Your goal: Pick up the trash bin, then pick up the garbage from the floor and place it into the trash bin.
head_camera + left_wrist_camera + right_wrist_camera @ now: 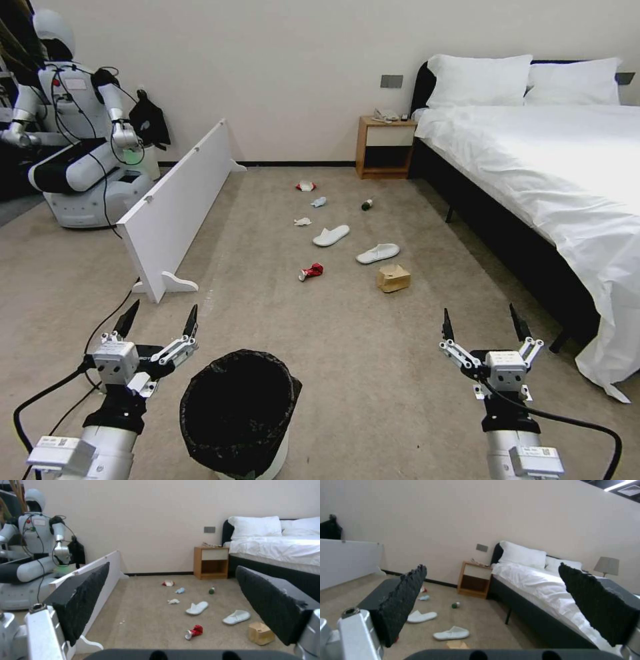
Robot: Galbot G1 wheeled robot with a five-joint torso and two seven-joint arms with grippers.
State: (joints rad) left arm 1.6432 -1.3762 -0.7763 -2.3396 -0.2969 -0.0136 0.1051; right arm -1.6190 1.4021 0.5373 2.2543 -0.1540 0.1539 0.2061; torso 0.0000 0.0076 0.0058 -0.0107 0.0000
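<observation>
On the carpet (347,347) close in front of the robot, in the head view, the bin (240,417) stands upright with its black liner open, just beside the left gripper (159,320), whose fingers are spread wide and hold nothing; the right gripper (481,325) hovers well apart to the other side, fingers likewise apart and empty. The garbage lies farther off toward the nightstand (383,147): can (311,271), carton (393,278), two slippers (331,235), tissue (303,221), blue wad (319,201), bottle (367,205) and packet (306,186). A grip on the thin liner instead of the rim would likely slip or tip the bin. In the left wrist view, the black fingers (83,597) frame the litter, with the white panel (106,562) close alongside; a wide swing could knock it. In the right wrist view, the spread fingers (403,600) frame a slipper (451,633) lying near the bed (536,590), so a low reach there risks brushing the frame.
</observation>
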